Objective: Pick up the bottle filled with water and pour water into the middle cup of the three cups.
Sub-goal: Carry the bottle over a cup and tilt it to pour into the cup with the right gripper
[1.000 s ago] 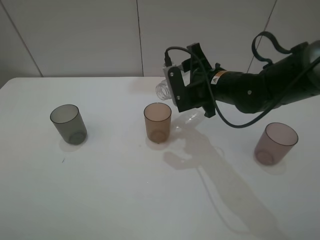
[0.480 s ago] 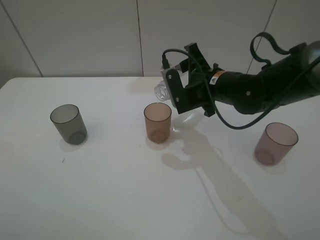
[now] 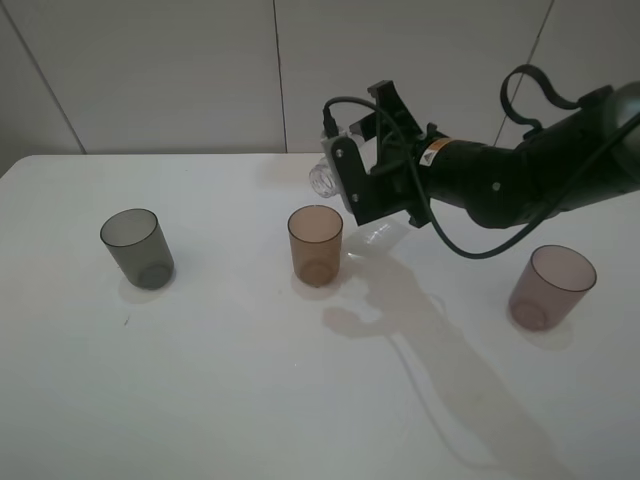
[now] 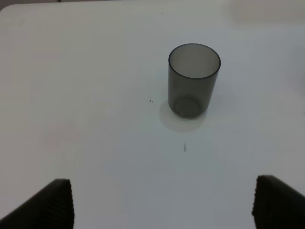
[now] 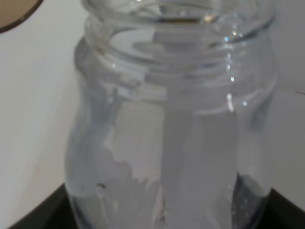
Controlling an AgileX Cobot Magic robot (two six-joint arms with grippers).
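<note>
The clear bottle [image 3: 323, 181] lies tilted on its side in the air, its open mouth pointing left, just above and behind the amber middle cup [image 3: 316, 245]. My right gripper [image 3: 375, 185] is shut on the bottle's body, which it mostly hides. The right wrist view is filled by the bottle [image 5: 176, 119], with water low inside it and the amber rim [image 5: 14, 9] in one corner. The dark grey cup [image 3: 137, 248] stands at the left and the mauve-pink cup [image 3: 550, 287] at the right. My left gripper [image 4: 164, 202] is open, looking at the grey cup [image 4: 193, 80] from a distance.
The white table [image 3: 250, 380] ends at a pale wall behind the cups. The right arm's black body and cables [image 3: 520, 180] hang over the table between the middle and pink cups, casting a shadow towards the front.
My right gripper and the bottle have crept slightly up over the amber cup. The three cups have not moved.
</note>
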